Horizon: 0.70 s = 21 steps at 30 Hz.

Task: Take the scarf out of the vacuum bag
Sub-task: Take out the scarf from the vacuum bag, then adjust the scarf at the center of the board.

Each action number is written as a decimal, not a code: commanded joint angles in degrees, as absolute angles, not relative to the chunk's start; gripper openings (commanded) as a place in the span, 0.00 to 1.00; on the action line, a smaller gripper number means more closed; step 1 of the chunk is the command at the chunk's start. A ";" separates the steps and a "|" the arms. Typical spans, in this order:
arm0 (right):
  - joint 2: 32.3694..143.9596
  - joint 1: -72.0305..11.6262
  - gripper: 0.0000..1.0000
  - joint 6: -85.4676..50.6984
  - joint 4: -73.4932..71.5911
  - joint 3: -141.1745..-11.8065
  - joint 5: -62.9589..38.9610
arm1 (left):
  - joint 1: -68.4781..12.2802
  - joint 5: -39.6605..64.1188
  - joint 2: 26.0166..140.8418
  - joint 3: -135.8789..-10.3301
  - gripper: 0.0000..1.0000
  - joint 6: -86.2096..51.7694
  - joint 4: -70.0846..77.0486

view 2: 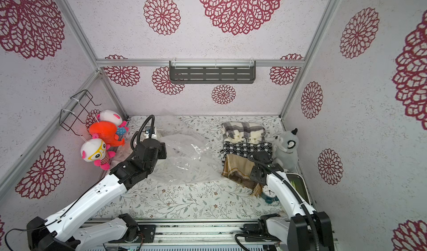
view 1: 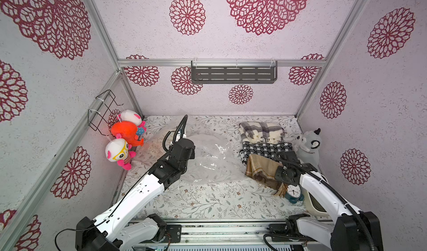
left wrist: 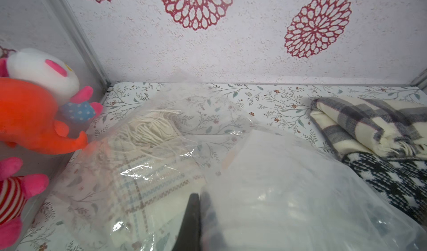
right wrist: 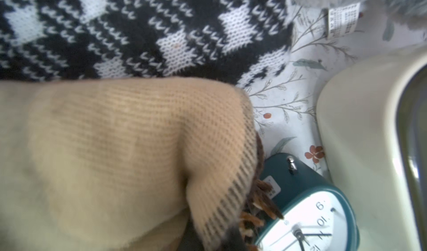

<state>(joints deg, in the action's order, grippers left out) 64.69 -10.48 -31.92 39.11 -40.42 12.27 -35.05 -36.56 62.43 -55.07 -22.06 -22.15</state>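
Clear crinkled vacuum bag (view 1: 212,159), at the middle of the bench (view 1: 208,203), holding one cream plaid fringed scarf (left wrist: 147,180) at its far-left end. Left hand (left wrist: 199,202): pinched closed on the bag's film. Right hand (right wrist: 208,240): closed on a tan scarf (view 1: 258,169), near right, beside a teal alarm clock (view 1: 294,193).

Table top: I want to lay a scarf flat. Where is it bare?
Widest bare patch: the front strip of the table, between the bag and the front rail, ending at the clock. A smaller one at the back, between bag and grey checked scarf. Crowded: the right side with tan scarf, clock and grey plush; toys in the left corner.
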 commanded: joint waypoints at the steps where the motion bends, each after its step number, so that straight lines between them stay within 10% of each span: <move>1: 66.95 -9.93 0.00 -31.01 41.28 -41.81 14.63 | -34.19 -39.10 59.53 -55.33 0.00 -21.46 -21.14; 8: 61.91 -9.93 0.03 -29.05 37.18 -40.43 8.69 | -34.19 -34.96 60.49 -54.93 0.00 -21.86 -20.02; 12: 59.39 -11.34 0.57 -29.49 36.02 -41.20 4.87 | -34.19 -34.30 60.94 -55.41 0.00 -22.20 -19.47; 21: 61.72 -13.08 0.73 -30.49 43.33 -49.66 15.29 | -34.28 -28.64 63.47 -55.04 0.00 -23.26 -16.12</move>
